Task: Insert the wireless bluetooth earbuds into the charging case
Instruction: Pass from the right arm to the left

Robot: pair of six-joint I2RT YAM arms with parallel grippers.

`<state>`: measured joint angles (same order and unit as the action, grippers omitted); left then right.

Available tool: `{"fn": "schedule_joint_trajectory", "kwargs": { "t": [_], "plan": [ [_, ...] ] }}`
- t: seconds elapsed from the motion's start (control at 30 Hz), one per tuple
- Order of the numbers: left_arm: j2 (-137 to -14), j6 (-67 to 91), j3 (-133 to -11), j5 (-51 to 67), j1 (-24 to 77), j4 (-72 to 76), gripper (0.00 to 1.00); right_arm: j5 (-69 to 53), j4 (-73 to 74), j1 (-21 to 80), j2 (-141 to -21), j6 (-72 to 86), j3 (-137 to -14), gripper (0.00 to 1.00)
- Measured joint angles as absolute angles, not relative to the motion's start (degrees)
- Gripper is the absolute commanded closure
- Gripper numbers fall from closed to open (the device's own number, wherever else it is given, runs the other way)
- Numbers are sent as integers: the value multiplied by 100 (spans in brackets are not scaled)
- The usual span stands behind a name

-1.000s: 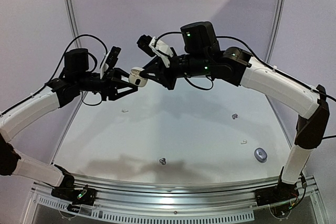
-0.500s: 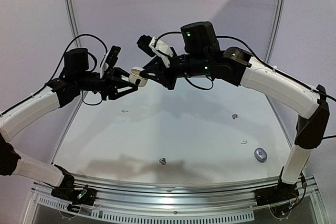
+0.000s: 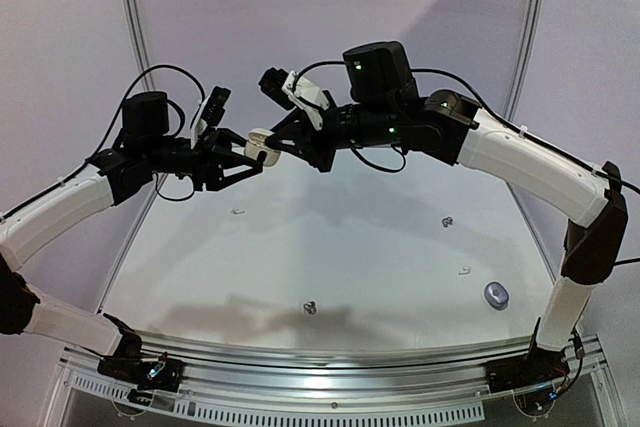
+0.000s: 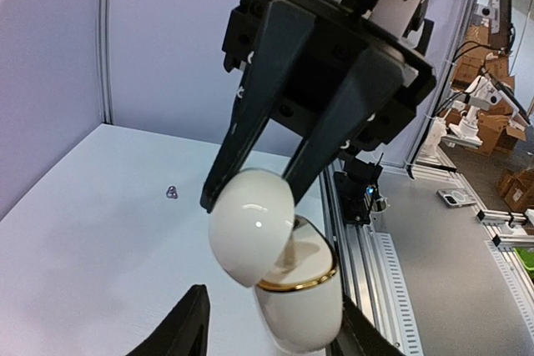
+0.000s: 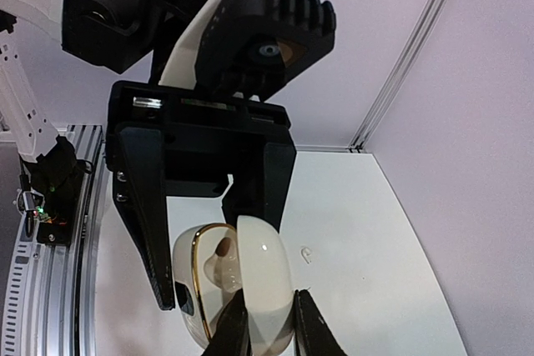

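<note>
Change since the earlier frame is near nil. Both arms hold the same raised, meeting pose, and the charging case [image 3: 261, 145] sits just as high between them.

Surface [image 3: 380, 247]: pale, well below both wrists.

Left gripper [image 3: 246, 154]: jaws part open around the case's lower shell, not yet gripping it, with the gold rim showing above the fingers in the left wrist view.

Right gripper [image 3: 274, 146]: jaws pinched on the lid [image 4: 250, 227], which stands hinged open.

The case is in the air, long axis roughly level, mouth toward the right arm.

A grey oval case [image 3: 495, 295] rests near the right base.

All earbuds lie on the surface, none held:
- white earbud [image 3: 237, 212], below the left jaws
- dark earbud [image 3: 447, 221] and second white earbud [image 3: 464, 270], on the right arm's side
- second dark earbud [image 3: 311, 308], near the front edge, between the bases

Judgement: only the right jaws hold the case, so the left must close before one lets go. The right, holding only the lid, looks the one to free, and the two right-side earbuds lie nearest it.
</note>
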<state>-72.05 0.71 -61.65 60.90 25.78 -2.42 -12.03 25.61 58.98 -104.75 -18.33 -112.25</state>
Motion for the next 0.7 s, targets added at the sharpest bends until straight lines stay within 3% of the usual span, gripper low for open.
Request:
{"fn": "schedule_joint_trajectory", "kwargs": {
  "t": [0.7],
  "plan": [
    [-7205,75,-6165,6086,2582,-242,55,-976,2571,5988,-10538,-1984,-11238,91]
  ]
}}
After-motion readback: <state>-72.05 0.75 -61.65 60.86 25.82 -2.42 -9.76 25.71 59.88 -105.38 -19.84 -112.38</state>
